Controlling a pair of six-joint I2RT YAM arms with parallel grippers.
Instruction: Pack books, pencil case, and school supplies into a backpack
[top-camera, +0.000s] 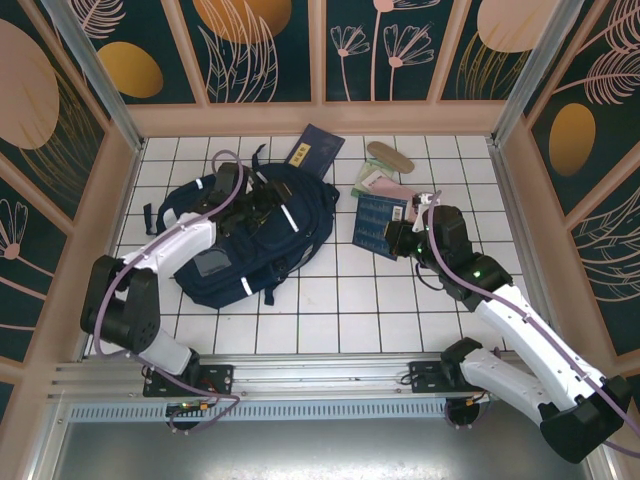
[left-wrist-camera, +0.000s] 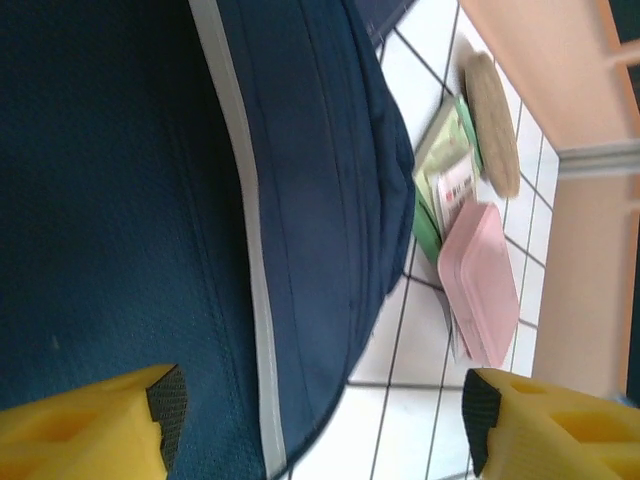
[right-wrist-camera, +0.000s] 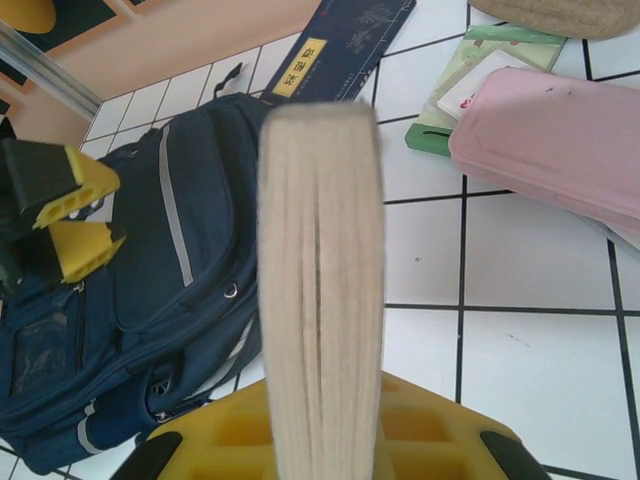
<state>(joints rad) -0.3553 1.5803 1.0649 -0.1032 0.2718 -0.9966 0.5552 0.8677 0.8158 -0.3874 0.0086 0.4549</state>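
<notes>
Navy fabric marks the backpack (top-camera: 240, 250), lying left of centre on the tiled surface (top-camera: 330, 300). Our left fingers (left-wrist-camera: 100, 430) hover over it, spread wide and empty, likely to open it. Our right fingers (right-wrist-camera: 470, 435) pinch the blue book (top-camera: 380, 225) by one edge, right of centre, ready for sliding in.

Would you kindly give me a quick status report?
Left gripper open at backpack. Right gripper shut on blue book. Pencil case lying on tiles nearby.
</notes>
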